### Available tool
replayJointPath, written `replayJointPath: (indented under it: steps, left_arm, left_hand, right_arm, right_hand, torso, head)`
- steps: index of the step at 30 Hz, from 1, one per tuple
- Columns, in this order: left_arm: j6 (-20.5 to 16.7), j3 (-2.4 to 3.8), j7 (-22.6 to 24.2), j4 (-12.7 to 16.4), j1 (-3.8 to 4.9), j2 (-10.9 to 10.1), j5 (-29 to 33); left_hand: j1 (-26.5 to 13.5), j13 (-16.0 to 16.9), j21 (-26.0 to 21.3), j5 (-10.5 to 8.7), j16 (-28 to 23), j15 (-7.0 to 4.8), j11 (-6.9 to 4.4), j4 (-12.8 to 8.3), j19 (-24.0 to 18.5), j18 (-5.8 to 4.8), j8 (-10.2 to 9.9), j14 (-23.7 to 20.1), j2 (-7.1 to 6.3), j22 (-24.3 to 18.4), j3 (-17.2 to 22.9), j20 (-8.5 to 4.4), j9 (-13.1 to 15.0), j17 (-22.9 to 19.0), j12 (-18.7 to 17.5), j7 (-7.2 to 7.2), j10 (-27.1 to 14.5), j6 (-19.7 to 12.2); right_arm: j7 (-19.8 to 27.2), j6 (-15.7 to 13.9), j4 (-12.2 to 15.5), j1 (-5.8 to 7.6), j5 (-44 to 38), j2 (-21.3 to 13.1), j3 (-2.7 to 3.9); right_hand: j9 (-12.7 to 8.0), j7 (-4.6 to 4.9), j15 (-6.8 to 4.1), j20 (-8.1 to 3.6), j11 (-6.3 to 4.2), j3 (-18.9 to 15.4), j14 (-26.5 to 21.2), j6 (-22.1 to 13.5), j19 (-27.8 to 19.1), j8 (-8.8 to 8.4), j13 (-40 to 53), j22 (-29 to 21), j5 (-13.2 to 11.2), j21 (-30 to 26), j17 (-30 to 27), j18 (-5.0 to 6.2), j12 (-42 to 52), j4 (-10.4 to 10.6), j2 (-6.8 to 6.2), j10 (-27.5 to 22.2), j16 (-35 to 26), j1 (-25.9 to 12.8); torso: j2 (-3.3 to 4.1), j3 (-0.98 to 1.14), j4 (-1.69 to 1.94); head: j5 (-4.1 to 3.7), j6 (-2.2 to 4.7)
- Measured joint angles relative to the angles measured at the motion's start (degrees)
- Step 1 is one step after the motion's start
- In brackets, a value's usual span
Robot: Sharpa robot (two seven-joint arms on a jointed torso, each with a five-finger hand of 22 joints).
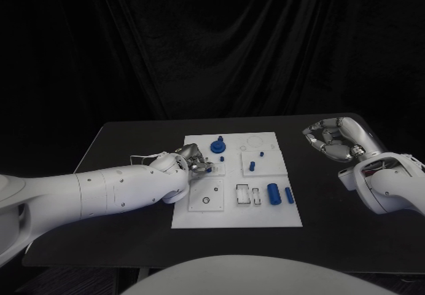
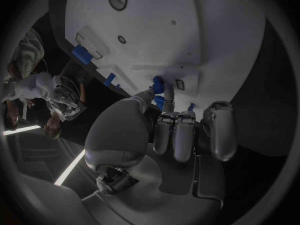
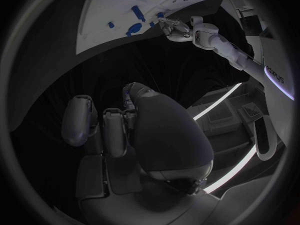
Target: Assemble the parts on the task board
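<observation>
The white task board (image 1: 232,212) lies in the middle of the black table. My left hand (image 1: 194,161) is at the board's left edge, its other fingers curled. In the left wrist view, thumb and a finger pinch a small blue part (image 2: 157,86) against a raised block of the board (image 2: 187,45). On the board stand a blue knob (image 1: 218,146) and a blue peg (image 1: 252,165), and a blue cylinder (image 1: 274,193) lies beside a thin blue pin (image 1: 288,195). My right hand (image 1: 332,140) hangs right of the board, fingers curled, holding nothing.
The board has a round recess (image 1: 255,141) at its far right and rectangular slots (image 1: 242,193) near the front. Bare black table (image 1: 132,138) surrounds the board. The right wrist view shows the board (image 3: 119,20) and my left hand (image 3: 176,28) from afar.
</observation>
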Motion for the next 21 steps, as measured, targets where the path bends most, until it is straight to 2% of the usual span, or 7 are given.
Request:
replayJointPath:
  steps: [6, 11, 14, 17, 21]
  left_arm:
    - [0.3, -0.04, 0.0, 0.0, -0.10, 0.0, 0.0]
    - [0.5, -0.05, 0.2, 0.0, -0.11, 0.0, 0.0]
    - [0.6, -0.05, 0.3, 0.0, -0.11, 0.0, 0.0]
    - [0.5, -0.05, 0.6, -0.1, -0.11, -0.1, 0.0]
    - [0.2, -0.05, 1.1, -0.1, -0.12, -0.3, 0.0]
  left_hand:
    - [-1.4, 0.0, -0.2, -0.39, 0.0, 0.00, 0.00, 2.0, 0.0, 0.00, 0.0, 0.0, 0.81, 0.0, -2.2, 0.00, -0.3, 0.0, 0.0, -0.03, 0.0, 0.2]
    - [-1.5, 0.0, -0.2, -0.38, 0.0, 0.00, 0.00, 2.4, 0.0, 0.00, 0.0, 0.0, 0.90, 0.0, -2.6, 0.00, -0.3, 0.0, 0.0, -0.04, 0.0, 0.2]
    - [-2.2, 0.0, -0.2, -0.38, 0.0, 0.00, 0.00, 3.2, 0.0, 0.00, -0.2, 0.0, 1.60, 0.0, -3.4, 0.00, -0.4, 0.0, 0.0, 0.02, 0.0, 0.2]
    - [-2.9, 0.0, -0.4, 0.31, 0.0, 0.00, 0.00, 4.2, 0.0, 0.00, -0.3, 0.0, 2.32, 0.0, -4.4, 0.00, -0.5, 0.0, 0.0, 0.17, 0.0, 0.4]
    - [-2.9, 0.0, -0.4, 1.05, 0.0, 0.00, 0.00, 4.4, 0.0, 0.00, -0.3, 0.0, 2.32, 0.0, -4.6, 0.00, -0.4, 0.0, 0.0, 0.17, 0.0, 0.4]
  right_arm:
    - [0.0, 0.0, 0.0, 0.00, 0.0, 0.0, 0.00]
    - [0.0, 0.0, -0.1, 0.00, 0.0, 0.1, 0.00]
    - [0.0, 0.0, -0.1, 0.00, 0.0, 0.1, 0.00]
    - [0.0, 0.0, -0.1, 0.00, 0.0, 0.1, 0.00]
    - [0.0, 0.0, -0.1, 0.00, 0.0, 0.1, 0.00]
  right_hand:
    - [0.0, 0.00, 0.00, 0.00, 0.00, 0.0, 0.0, 0.0, 0.0, 0.00, 0.0, 0.0, 0.0, 0.0, 0.0, 0.00, 0.0, 0.0, 0.00, 0.0, 0.0, 0.0]
    - [0.0, 0.00, 0.00, 0.00, 0.00, 0.0, 0.0, 0.0, 0.0, 0.00, 0.0, 0.0, 0.0, 0.0, 0.0, 0.00, 0.0, 0.0, 0.00, 0.0, 0.0, 0.0]
    - [0.0, 0.00, 0.00, 0.00, 0.00, 0.2, 0.0, 0.0, 0.0, 0.00, 0.0, 0.0, 0.0, 0.0, 0.0, 0.00, 0.0, -0.2, 0.00, 0.0, 0.0, 0.0]
    - [0.0, 0.00, 0.00, 0.00, 0.00, 0.2, 0.0, 0.0, 0.0, 0.00, 0.0, 0.0, 0.0, 0.0, 0.0, 0.00, 0.0, -0.2, 0.00, 0.0, 0.0, 0.0]
    - [0.0, 0.00, 0.00, 0.00, 0.00, 0.2, 0.0, 0.0, 0.0, 0.00, 0.0, 0.0, 0.0, 0.0, 0.0, 0.00, 0.0, -0.2, 0.00, 0.0, 0.0, 0.0]
  torso:
    - [-0.01, -0.01, 0.00]
    - [-0.02, 0.00, 0.00]
    - [-0.02, 0.00, 0.00]
    - [-0.02, 0.00, 0.00]
    - [-0.03, 0.00, -0.02]
  head:
    - [0.00, 0.00]
    - [0.08, 0.00]
    - [0.08, 0.00]
    - [0.09, 0.00]
    - [0.11, 0.00]
